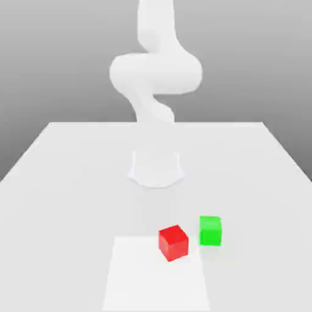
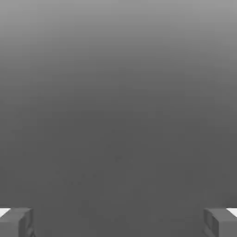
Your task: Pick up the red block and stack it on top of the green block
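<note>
The red block [image 1: 173, 242] lies on the white table [image 1: 73, 183] near its front edge, turned slightly. Just to the exterior view's right of it, a small gap away, sits the green block [image 1: 210, 231]. The white arm [image 1: 155, 73] rises from its round base [image 1: 156, 167] behind both blocks and leaves the picture upward. In the hand view my gripper [image 2: 118, 222] is open: its two grey fingertips [image 2: 16, 222] stand far apart with nothing between them, facing a plain grey background.
A paler square patch [image 1: 156, 277] marks the table's front, and the red block stands on its far corner. The table's edges run at the far back and along both sides.
</note>
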You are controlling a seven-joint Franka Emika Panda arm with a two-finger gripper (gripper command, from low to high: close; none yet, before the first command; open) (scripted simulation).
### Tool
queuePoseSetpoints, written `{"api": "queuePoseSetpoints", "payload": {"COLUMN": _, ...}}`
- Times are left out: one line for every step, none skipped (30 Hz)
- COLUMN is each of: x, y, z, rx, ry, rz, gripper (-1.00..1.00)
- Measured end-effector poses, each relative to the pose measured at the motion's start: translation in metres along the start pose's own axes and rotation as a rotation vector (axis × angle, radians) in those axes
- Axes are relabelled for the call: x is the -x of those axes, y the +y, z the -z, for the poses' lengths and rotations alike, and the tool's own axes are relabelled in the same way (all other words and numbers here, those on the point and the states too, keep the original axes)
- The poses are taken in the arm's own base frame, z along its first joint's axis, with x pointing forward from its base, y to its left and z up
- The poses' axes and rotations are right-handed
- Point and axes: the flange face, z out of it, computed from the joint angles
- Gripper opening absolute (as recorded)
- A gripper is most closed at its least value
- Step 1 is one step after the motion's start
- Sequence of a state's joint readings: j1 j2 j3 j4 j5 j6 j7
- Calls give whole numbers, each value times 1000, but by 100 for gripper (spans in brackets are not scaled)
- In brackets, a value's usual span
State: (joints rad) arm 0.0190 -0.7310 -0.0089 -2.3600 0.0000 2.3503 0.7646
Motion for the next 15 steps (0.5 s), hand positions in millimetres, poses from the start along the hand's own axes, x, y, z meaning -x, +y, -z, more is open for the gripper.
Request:
{"api": "queuePoseSetpoints", "payload": {"x": 6, "y": 4, "z": -27, "rx": 22, "ry": -32, "rz": 20, "gripper": 0}}
{"api": "queuePoseSetpoints", "payload": {"x": 14, "y": 9, "z": -52, "rx": 44, "ry": -63, "rz": 40, "gripper": 0}}
{"api": "queuePoseSetpoints", "payload": {"x": 22, "y": 14, "z": -76, "rx": 65, "ry": -94, "rz": 60, "gripper": 0}}
{"api": "queuePoseSetpoints", "payload": {"x": 31, "y": 20, "z": -100, "rx": 86, "ry": -125, "rz": 80, "gripper": 0}}
{"api": "queuePoseSetpoints", "payload": {"x": 42, "y": 27, "z": -122, "rx": 107, "ry": -156, "rz": 100, "gripper": 0}}
{"api": "queuePoseSetpoints", "payload": {"x": 53, "y": 35, "z": -144, "rx": 127, "ry": -187, "rz": 121, "gripper": 0}}
{"api": "queuePoseSetpoints", "payload": {"x": 65, "y": 43, "z": -164, "rx": 148, "ry": -219, "rz": 142, "gripper": 0}}
{"api": "queuePoseSetpoints", "payload": {"x": 78, "y": 52, "z": -184, "rx": 168, "ry": -250, "rz": 163, "gripper": 0}}
{"api": "queuePoseSetpoints", "payload": {"x": 92, "y": 62, "z": -203, "rx": 188, "ry": -282, "rz": 184, "gripper": 0}}
{"api": "queuePoseSetpoints", "payload": {"x": 106, "y": 73, "z": -220, "rx": 209, "ry": -315, "rz": 206, "gripper": 0}}
{"api": "queuePoseSetpoints", "payload": {"x": 122, "y": 85, "z": -237, "rx": 229, "ry": -348, "rz": 229, "gripper": 0}}
{"api": "queuePoseSetpoints", "payload": {"x": 138, "y": 97, "z": -253, "rx": 250, "ry": -382, "rz": 252, "gripper": 0}}
{"api": "queuePoseSetpoints", "payload": {"x": 155, "y": 111, "z": -267, "rx": 271, "ry": -418, "rz": 275, "gripper": 0}}
{"api": "queuePoseSetpoints", "payload": {"x": 173, "y": 125, "z": -281, "rx": 293, "ry": -455, "rz": 300, "gripper": 0}}
{"api": "queuePoseSetpoints", "payload": {"x": 192, "y": 141, "z": -293, "rx": 316, "ry": -492, "rz": 325, "gripper": 0}}
